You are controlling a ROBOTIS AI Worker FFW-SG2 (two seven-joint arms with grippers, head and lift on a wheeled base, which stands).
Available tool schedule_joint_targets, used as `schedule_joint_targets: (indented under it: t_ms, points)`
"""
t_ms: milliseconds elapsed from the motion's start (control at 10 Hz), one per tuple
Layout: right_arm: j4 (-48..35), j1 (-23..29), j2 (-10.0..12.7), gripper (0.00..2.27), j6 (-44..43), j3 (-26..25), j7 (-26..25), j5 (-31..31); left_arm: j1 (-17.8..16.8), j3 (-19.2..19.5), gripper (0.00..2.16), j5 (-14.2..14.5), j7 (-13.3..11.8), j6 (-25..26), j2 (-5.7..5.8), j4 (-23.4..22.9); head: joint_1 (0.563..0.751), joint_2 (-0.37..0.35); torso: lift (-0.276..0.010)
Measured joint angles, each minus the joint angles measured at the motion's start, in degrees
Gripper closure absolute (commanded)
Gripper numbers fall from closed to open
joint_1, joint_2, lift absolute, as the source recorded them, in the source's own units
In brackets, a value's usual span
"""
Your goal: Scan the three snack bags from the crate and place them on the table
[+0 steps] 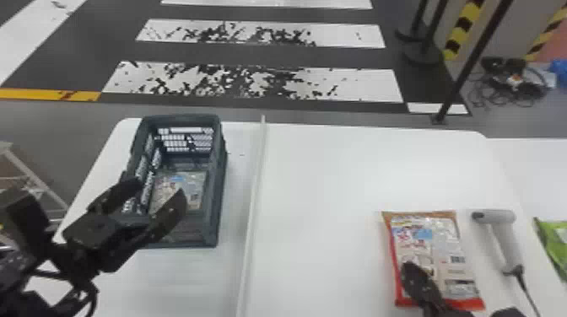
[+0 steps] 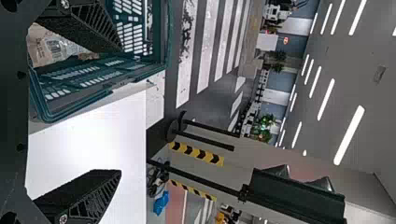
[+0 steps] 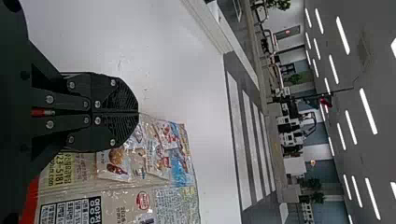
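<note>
Step in hand, by my reading: one snack bag (image 1: 438,248) at scanning, face-up toward the tabletop's (image 1: 320,181) right edge beside the scanner (image 1: 502,238); next move, letting go of the bag and reaching for that scanner. Right end effector (image 3: 138,112): low over the bag, angled forward, fingers closed together, apparently pinching its left margin. Left end effector (image 1: 162,192): arm slanting in from the left, fingers wide apart and empty above the crate (image 1: 215,189) by the tabletop's far left corner, another bag (image 1: 196,185) inside, a green bag (image 1: 556,240) past the right edge.
</note>
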Motion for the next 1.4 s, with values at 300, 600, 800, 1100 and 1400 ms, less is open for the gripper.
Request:
schedule_joint_targets:
  t_ms: [300,600,800,1100,1400]
  points:
    - [-2.43,1.76,-0.17,2.12,-0.12,-0.35,0.25,-1.34,-0.35,-2.29,0.07,0.0,1.63,0.22,-0.2,-0.04,0.695,-0.043,-0.036]
    - [-19.03,8.02,-0.17,1.3,8.27,-4.11,0.53,-3.78,-1.22,-6.45,0.07,-0.44,7.12,2.88,-0.24,-0.54,0.695,-0.089,-0.036]
    - [-21.48,6.86,-0.69,0.11,13.57,-10.75,0.63,-3.82,-1.48,-9.75,0.07,-1.94,9.94,3.03,-0.3,-0.53,0.695,-0.207,-0.036]
    - [-15.84,0.97,-6.05,0.05,17.96,-19.01,1.05,-2.65,-1.52,-16.12,0.07,-6.31,14.04,1.38,-0.3,0.57,0.695,-0.35,-0.036]
    - [-2.34,-7.89,-11.84,0.06,20.25,-20.95,6.84,-1.8,-1.45,-19.33,0.07,-7.62,15.73,-1.85,-0.39,3.08,0.695,-0.35,-0.036]
